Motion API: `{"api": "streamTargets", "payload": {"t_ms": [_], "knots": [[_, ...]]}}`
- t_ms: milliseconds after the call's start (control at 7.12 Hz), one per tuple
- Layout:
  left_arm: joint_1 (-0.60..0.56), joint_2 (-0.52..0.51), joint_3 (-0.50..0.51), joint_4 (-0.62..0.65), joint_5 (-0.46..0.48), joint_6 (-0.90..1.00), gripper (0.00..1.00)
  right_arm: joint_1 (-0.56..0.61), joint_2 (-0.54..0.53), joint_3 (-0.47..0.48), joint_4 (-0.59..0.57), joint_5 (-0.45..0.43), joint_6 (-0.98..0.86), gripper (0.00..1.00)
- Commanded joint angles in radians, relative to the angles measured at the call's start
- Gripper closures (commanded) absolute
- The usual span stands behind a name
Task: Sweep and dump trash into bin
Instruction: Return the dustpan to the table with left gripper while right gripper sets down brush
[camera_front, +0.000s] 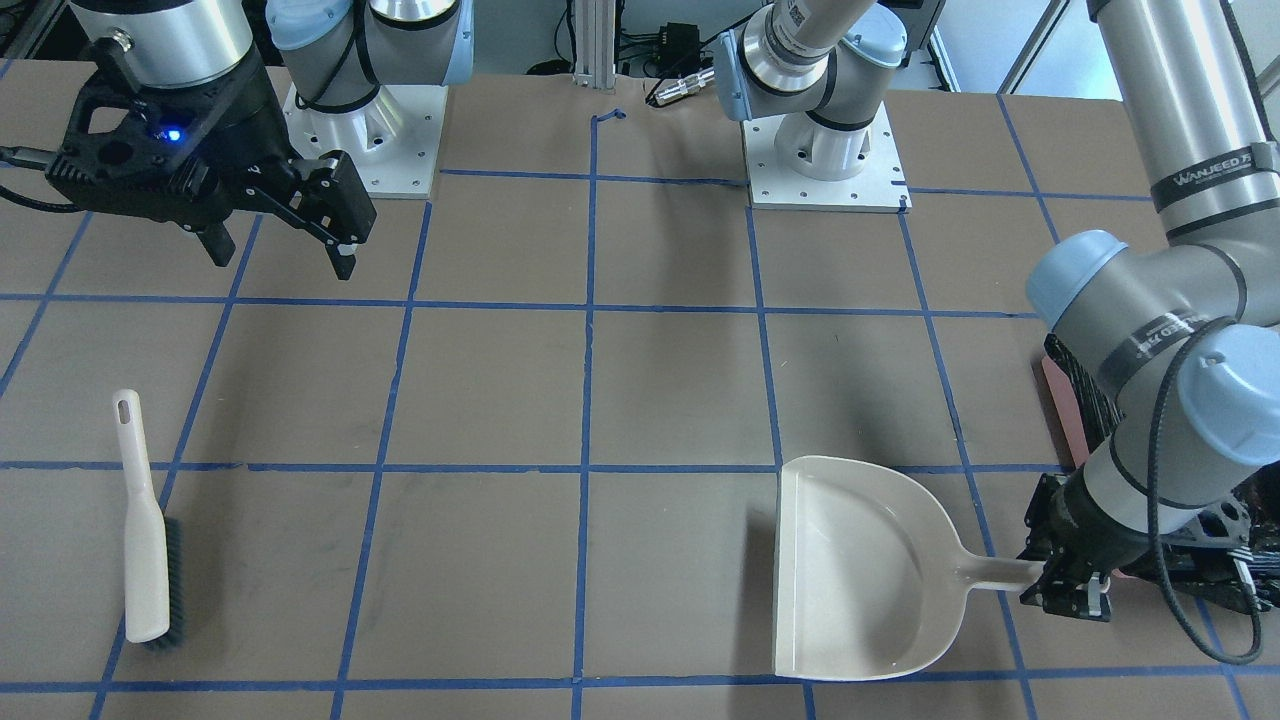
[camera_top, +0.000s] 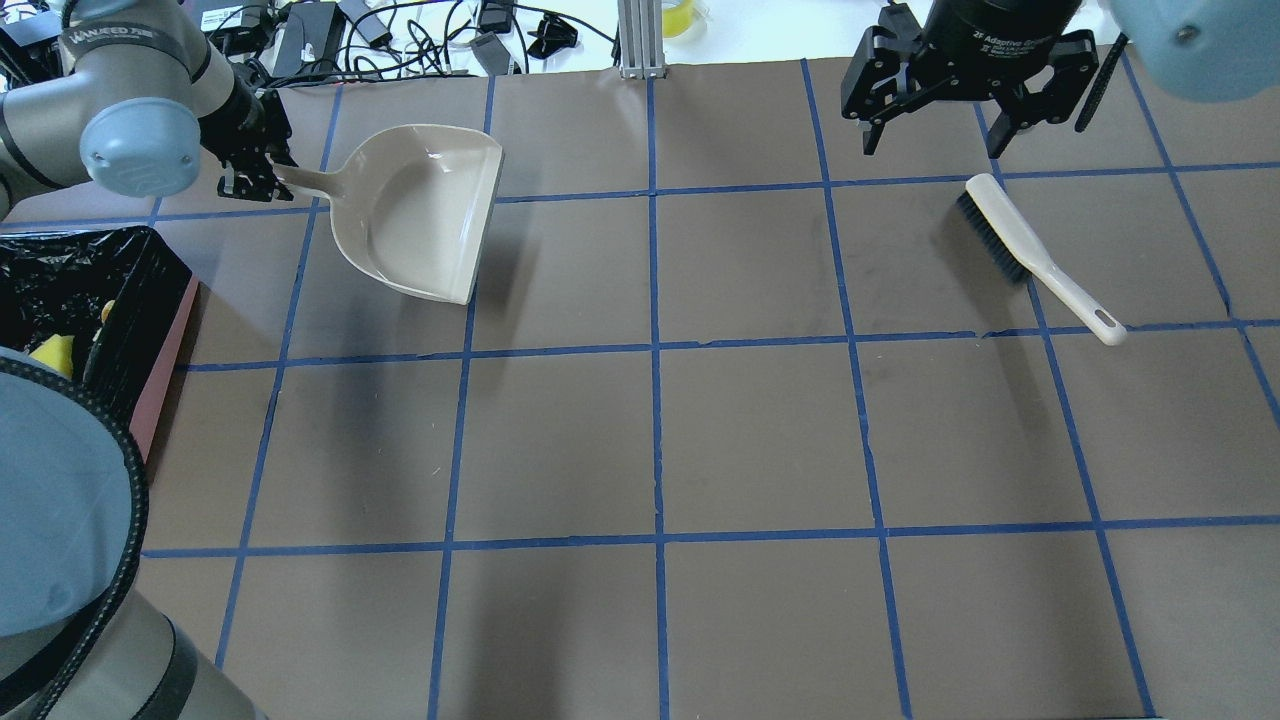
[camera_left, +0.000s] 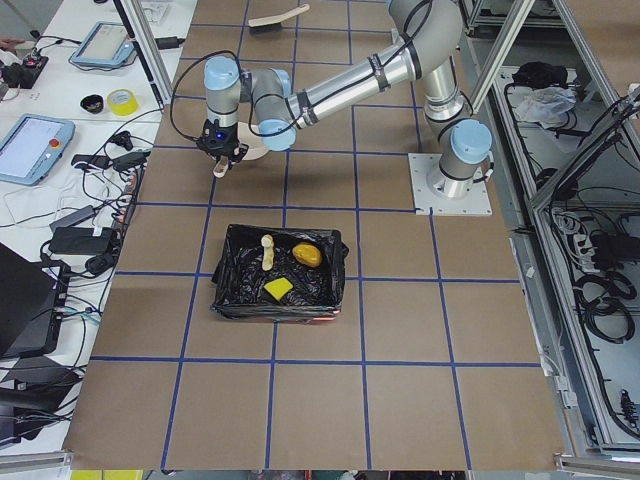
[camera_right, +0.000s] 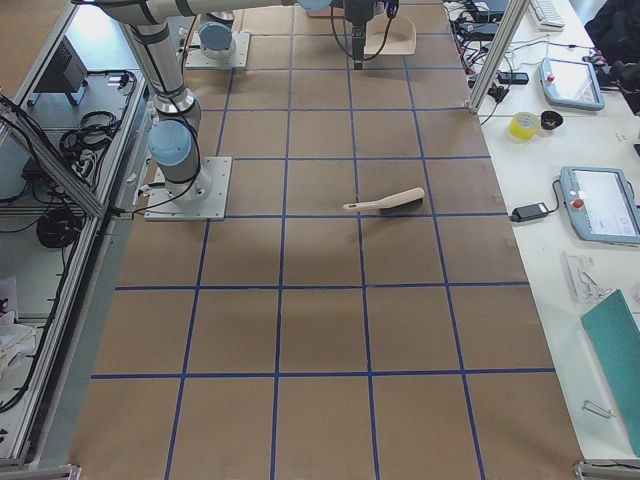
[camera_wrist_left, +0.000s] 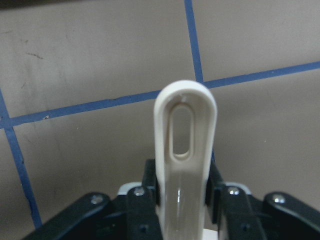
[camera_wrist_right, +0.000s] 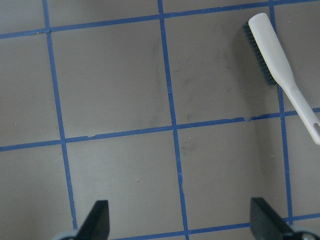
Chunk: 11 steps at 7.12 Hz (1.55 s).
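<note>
The trash lies inside the bin (camera_left: 232, 285): a golden-brown lump (camera_left: 306, 255), a tan croissant-like pastry (camera_left: 267, 253) and a yellow sponge wedge (camera_left: 278, 289). The bin is pink with a black bag and also shows at the left edge of the overhead view (camera_top: 150, 290). My left gripper (camera_front: 1070, 590) is shut on the handle of the empty beige dustpan (camera_front: 860, 570), which is held up above the table; the handle sits between the fingers in the left wrist view (camera_wrist_left: 185, 150). My right gripper (camera_top: 932, 145) is open and empty, above the table near the beige brush (camera_top: 1020, 245).
The brush lies flat on the table, also in the right wrist view (camera_wrist_right: 280, 70). The table is brown with a blue tape grid. Cables and devices line the far edge behind the dustpan (camera_top: 420, 210). The arm bases (camera_front: 365, 140) stand at the robot's side.
</note>
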Motion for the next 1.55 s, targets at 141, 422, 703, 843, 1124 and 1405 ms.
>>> {"api": "streamTargets", "payload": {"t_ms": [141, 422, 703, 843, 1124, 1405], "knots": [[-0.013, -0.061, 0.013, 0.004, -0.002, -0.016, 1.0, 0.001, 0.001, 0.006, 0.005, 0.008, 0.0, 0.0], [-0.013, -0.082, 0.013, 0.004, -0.002, -0.014, 1.0, 0.002, 0.001, 0.007, 0.005, 0.008, 0.0, 0.0], [-0.013, -0.091, 0.013, 0.004, -0.004, -0.028, 1.0, 0.001, 0.001, 0.007, 0.005, 0.008, -0.007, 0.0], [-0.015, -0.096, 0.013, 0.006, -0.004, -0.046, 1.0, 0.002, 0.001, 0.006, 0.002, 0.011, -0.01, 0.0], [-0.013, -0.102, 0.013, 0.006, -0.004, -0.088, 1.0, 0.002, 0.001, 0.006, 0.002, 0.008, -0.01, 0.0], [-0.013, -0.107, 0.013, 0.006, -0.004, -0.105, 1.0, 0.001, 0.001, 0.007, 0.001, 0.006, -0.01, 0.0]]}}
